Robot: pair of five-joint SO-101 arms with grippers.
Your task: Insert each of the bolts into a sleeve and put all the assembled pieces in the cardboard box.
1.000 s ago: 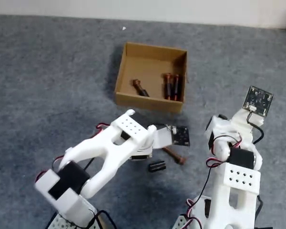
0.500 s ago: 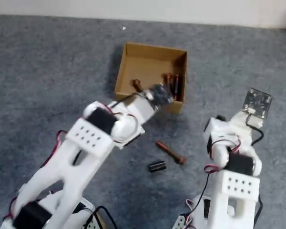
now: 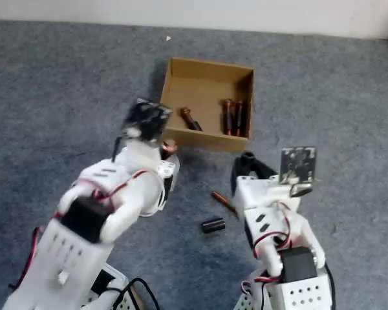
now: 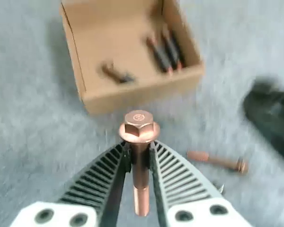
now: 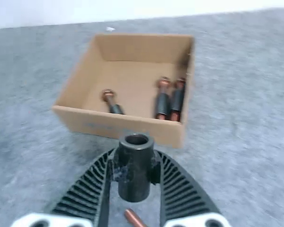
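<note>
The left arm (image 3: 110, 206) stretches forward from the near left edge of the table (image 3: 52, 97). Its left hand (image 4: 140, 149) hangs just off the near left corner of the cardboard box (image 3: 200, 139). The fingers are closed tight on the shaft of a copper bolt (image 4: 139, 128), which stands across the fingertips with its hex head up.

The right arm (image 3: 271, 226) is folded closer to its base. The right hand (image 5: 135, 161) points at the box's near wall, toward the right corner but short of touching it. It is clamped on a black sleeve (image 5: 135, 182), whose open end faces up.

A stretch of grey table in front of the box's near wall separates the two hands. Inside the box lie three assembled pieces: a pair (image 3: 233, 116) side by side against the right wall and a single one (image 3: 190, 120) toward the left.

A second bolt (image 3: 221, 199) lies on the table between the arms, partly under the right arm. A second sleeve (image 3: 213, 225) lies just nearer, apart from it.
</note>
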